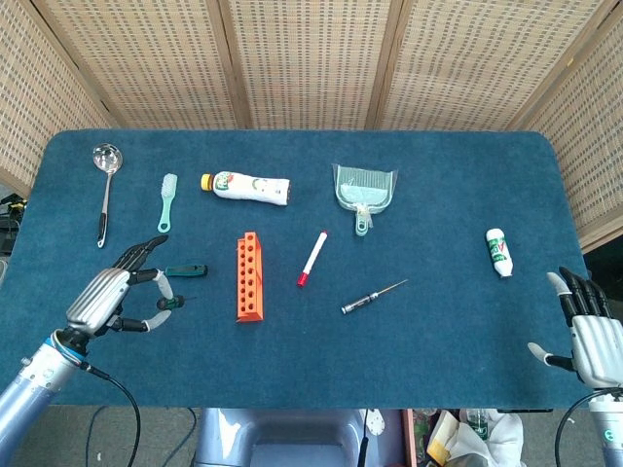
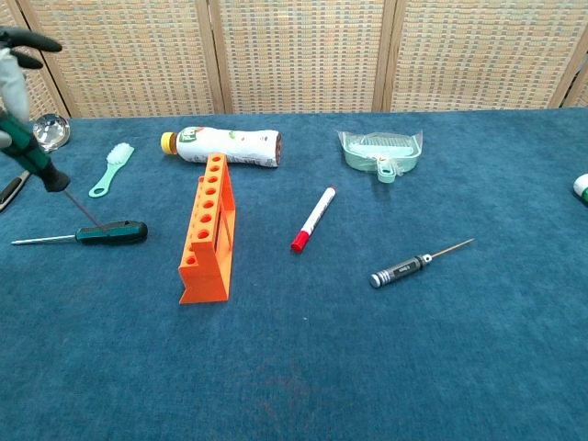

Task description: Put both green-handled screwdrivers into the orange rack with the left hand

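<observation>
My left hand hovers at the table's near left and grips one green-handled screwdriver by its handle. In the chest view this held screwdriver hangs tilted from the left hand, tip down and to the right. The second green-handled screwdriver lies flat on the cloth just beyond the fingers, and its shaft points left in the chest view. The orange rack stands to the right of both, its holes empty. My right hand hovers open at the near right edge.
Along the back lie a metal ladle, a mint brush, a white bottle and a mint dustpan. Right of the rack are a red-capped marker and a black precision screwdriver. Farther right lies a small white bottle.
</observation>
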### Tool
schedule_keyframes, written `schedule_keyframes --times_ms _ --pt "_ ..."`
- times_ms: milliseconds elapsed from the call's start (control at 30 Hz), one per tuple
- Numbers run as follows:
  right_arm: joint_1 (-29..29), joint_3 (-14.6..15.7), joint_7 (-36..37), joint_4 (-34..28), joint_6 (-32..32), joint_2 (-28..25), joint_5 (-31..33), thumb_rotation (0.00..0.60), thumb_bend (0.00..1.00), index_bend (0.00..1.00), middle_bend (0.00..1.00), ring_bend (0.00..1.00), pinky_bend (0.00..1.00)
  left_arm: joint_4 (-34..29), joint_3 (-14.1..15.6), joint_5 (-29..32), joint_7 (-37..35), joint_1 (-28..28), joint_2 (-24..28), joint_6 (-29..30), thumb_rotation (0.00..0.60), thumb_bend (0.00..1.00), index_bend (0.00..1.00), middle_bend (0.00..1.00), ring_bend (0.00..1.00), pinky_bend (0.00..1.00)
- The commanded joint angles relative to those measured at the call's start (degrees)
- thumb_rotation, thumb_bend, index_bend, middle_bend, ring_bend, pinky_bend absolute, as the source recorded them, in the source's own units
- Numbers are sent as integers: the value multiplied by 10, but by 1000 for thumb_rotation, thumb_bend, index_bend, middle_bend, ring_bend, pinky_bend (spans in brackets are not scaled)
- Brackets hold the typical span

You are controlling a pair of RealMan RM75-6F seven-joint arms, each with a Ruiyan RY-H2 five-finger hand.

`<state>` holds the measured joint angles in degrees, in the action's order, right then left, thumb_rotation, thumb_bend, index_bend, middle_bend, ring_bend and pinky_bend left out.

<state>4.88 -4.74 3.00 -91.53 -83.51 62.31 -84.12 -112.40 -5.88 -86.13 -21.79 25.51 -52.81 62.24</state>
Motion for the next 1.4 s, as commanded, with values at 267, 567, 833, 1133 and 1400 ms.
schedule_keyframes --times_ms 267,567,833,1133,1400 --pt "1 -2 1 1 4 -1 7 600 0 0 0 0 0 -86 -67 16 -166 110 152 -149 600 490 680 0 0 0" --pt "4 -6 2 4 12 0 16 600 0 0 0 0 0 -75 -92 46 -222 168 179 -238 600 494 680 0 0 0" --pt "5 -6 2 4 12 1 17 600 0 0 0 0 0 -43 -91 90 -196 193 121 -265 600 495 680 0 0 0" --pt "6 -8 5 5 16 0 22 600 0 0 0 0 0 -35 -98 119 -184 207 95 -277 600 494 680 0 0 0" --pt "7 -10 10 7 19 -2 26 600 0 0 0 0 0 -36 -101 136 -167 215 87 -287 600 495 680 0 0 0"
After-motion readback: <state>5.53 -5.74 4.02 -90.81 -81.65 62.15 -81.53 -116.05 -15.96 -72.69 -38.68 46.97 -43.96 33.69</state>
